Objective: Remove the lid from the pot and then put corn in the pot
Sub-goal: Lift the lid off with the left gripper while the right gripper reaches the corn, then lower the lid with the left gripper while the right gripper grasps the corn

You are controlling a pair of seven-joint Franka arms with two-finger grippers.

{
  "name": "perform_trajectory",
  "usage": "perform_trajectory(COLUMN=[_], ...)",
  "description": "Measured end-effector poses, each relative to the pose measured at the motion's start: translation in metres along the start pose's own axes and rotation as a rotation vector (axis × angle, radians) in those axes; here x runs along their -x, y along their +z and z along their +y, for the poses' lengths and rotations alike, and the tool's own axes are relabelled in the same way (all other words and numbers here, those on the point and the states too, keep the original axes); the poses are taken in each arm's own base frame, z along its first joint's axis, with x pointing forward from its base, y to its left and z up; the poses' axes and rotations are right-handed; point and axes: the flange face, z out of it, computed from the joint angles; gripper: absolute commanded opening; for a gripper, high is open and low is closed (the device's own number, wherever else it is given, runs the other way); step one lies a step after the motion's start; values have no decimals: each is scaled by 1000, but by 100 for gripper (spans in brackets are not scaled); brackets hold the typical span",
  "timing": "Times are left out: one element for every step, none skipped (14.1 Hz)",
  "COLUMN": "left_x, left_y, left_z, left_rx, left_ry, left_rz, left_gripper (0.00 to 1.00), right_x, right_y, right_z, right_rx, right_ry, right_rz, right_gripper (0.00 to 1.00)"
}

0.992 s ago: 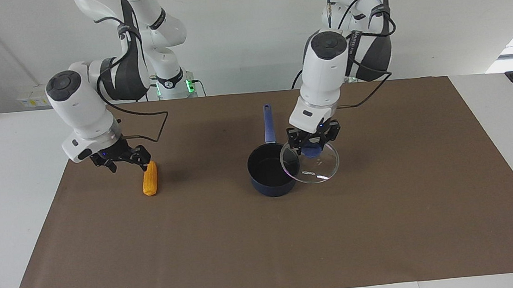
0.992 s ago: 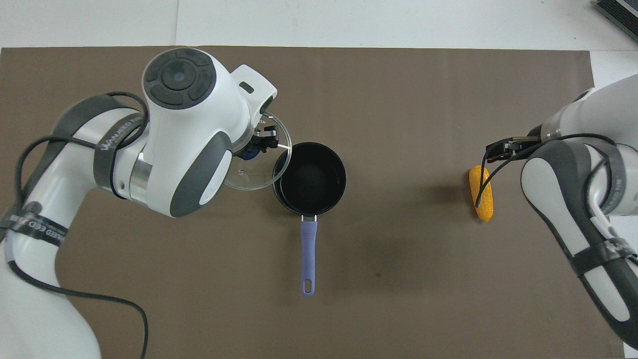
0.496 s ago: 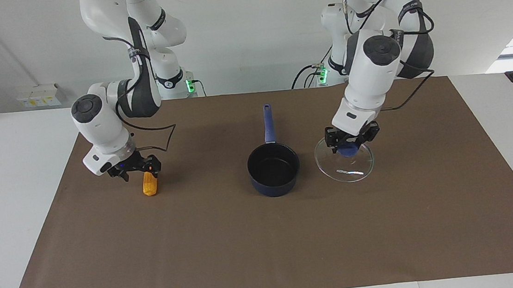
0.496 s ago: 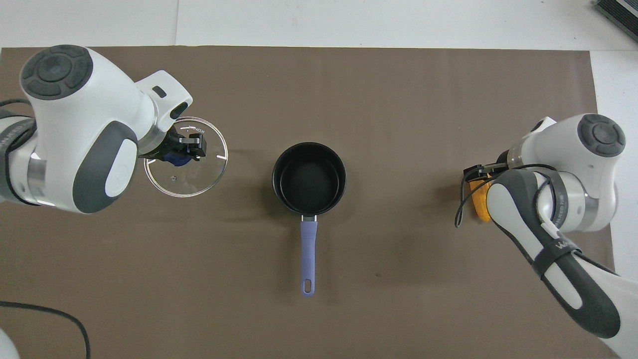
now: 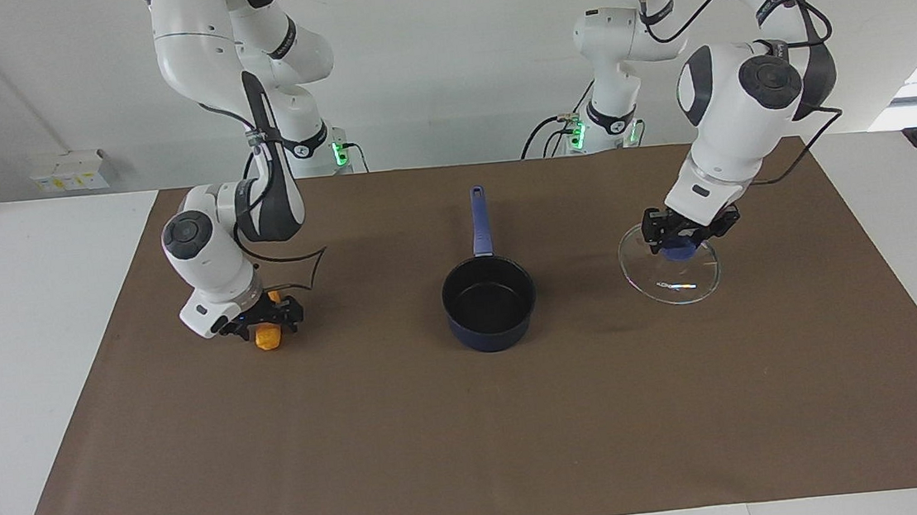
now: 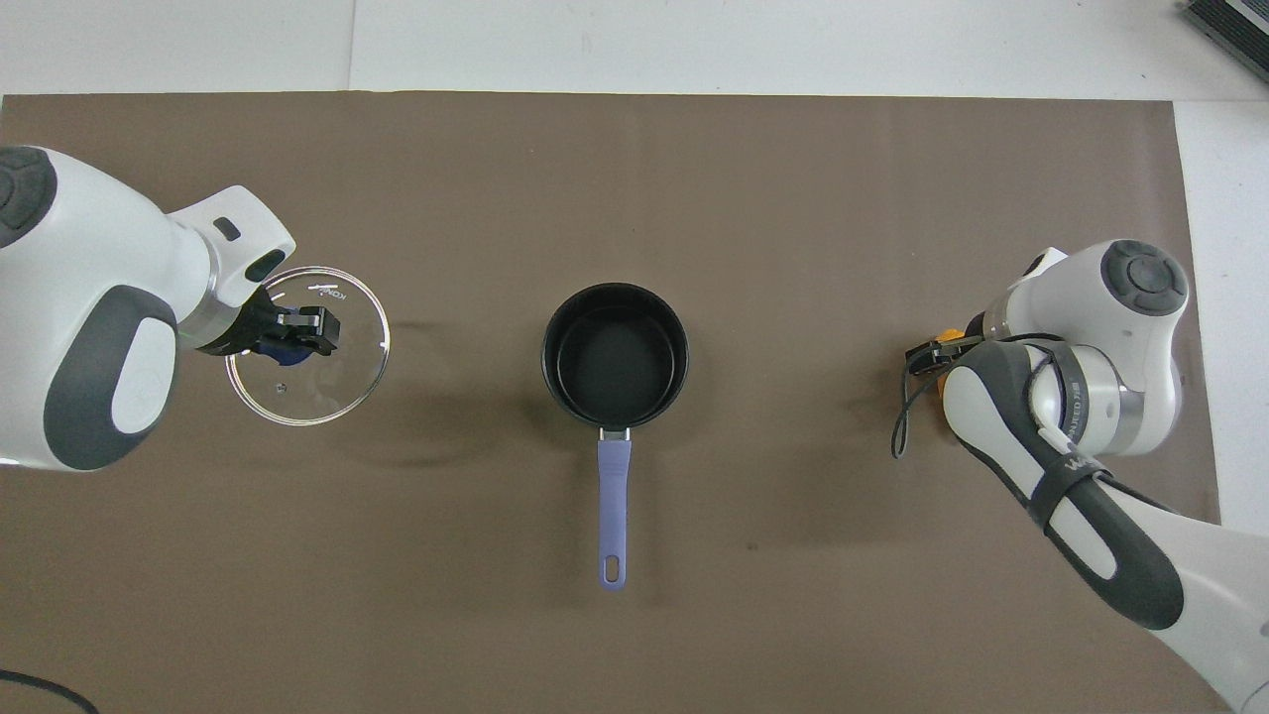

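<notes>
Brown mat: lid in left fingers now farther from pot; right's unclear.

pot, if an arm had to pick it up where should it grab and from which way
Probably the pot by its long straight handle, coming down from above with the fingers either side of it. The handle lies level, points toward the robots and has nothing beside it; the round bowl looks too wide to span.
</notes>
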Motion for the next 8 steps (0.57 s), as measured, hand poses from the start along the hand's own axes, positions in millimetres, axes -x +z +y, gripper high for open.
perform_trajectory(left_x=[8,16,25,33,40,48,55,62], left_y=[6,12,16,20,24,29,35,40], left_z=[-8,-12,-14,-16,-21,-26,-33,-37], left_rx=[2,4,6,7,9,11,13,15], left_ry=[1,0,1,3,5,3,0,-1], left_rz=[-2,-10,-21,-30,-40,-52,-58,-60], left_gripper=[0,0,0,0,0,0,0,0], right_x=[3,5,6,5,5,5,3,2], right_y=[2,4,4,4,4,3,0,-3], right_z=[2,3,3,3,3,2,1,0], right_rx=[-3,-6,-6,-6,-6,-5,-4,-4], right_ry=[-6,-12,-16,-16,-21,-29,-34,-37], right_rz=[-22,-34,-36,-36,-36,-34,-28,-25], right_gripper=[100,91,53,1,0,0,0,0])
